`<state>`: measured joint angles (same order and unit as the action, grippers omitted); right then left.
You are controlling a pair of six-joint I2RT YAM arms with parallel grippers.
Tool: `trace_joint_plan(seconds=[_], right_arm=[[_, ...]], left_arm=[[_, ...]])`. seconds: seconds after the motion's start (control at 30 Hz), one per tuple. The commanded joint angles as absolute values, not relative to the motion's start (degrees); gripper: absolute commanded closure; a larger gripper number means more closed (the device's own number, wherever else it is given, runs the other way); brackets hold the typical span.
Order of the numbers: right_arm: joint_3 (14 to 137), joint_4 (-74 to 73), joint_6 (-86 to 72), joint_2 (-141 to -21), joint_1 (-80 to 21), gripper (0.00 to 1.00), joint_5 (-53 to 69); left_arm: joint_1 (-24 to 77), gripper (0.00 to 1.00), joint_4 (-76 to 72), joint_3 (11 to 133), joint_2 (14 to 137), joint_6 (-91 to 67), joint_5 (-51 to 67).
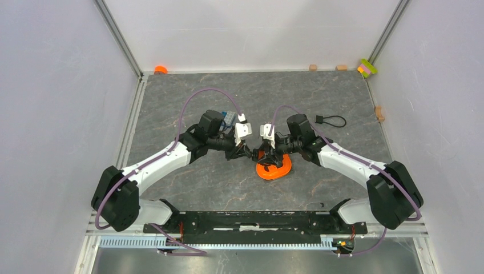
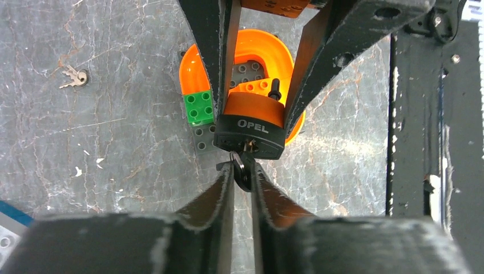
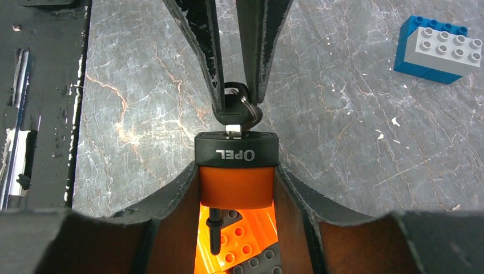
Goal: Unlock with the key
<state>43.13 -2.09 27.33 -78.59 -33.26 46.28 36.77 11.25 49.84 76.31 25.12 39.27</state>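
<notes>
**Top view:** The left tool (image 1: 249,153) and the right tool (image 1: 267,154) are seen meeting tip to tip at the middle of the grey marbled bench (image 1: 188,97), just above a bright orange ring-shaped plastic piece (image 1: 275,169). What is carried between them is too small to be made out from here.

**Left wrist view:** A small orange padlock with a black base marked OPEL (image 2: 249,128) is shown clamped on both sides by the right tool, over the ring. The tiny key with a black head and a short silvery blade (image 2: 242,170) is seated in the keyhole in that base. Its head is closely flanked by the left tool's fingers (image 2: 220,191). Whether the head is pinched or merely bracketed cannot be told.

**Right wrist view:** The key (image 3: 237,111) is seen from the other side, its blade sunk into the padlock (image 3: 236,171).

The key is judged light and rigid, though its thin blade could be bent by a sideways push and its smooth head could slip. It is best taken across the flat faces of the head and twisted about the blade's line.
</notes>
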Motion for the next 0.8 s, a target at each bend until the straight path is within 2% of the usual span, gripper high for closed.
trace_joint_plan(seconds=[0.0,0.1,0.27,0.5,0.77], right_arm=[[45.33,0.92,28.52,-75.55,-33.13,1.0,45.18],[45.92,0.18,30.73,-74.37,-33.17,1.0,43.69],[47.18,-2.4,35.23,-73.14,-34.13,1.0,40.55],[48.43,-2.32,37.72,-73.11,-35.86,1.0,36.44],[47.32,-0.44,34.41,-71.93,-36.12,1.0,33.61]], left_arm=[[36.75,0.64,6.28,51.42,75.0,16.74,40.24],[34.67,0.4,5.95,52.9,75.19,8.85,40.3],[30.76,0.15,4.27,55.48,76.43,-5.98,41.04],[29.45,0.07,1.68,57.6,83.63,-21.88,43.62],[29.36,0.13,1.24,59.14,90.64,-26.52,49.17]])
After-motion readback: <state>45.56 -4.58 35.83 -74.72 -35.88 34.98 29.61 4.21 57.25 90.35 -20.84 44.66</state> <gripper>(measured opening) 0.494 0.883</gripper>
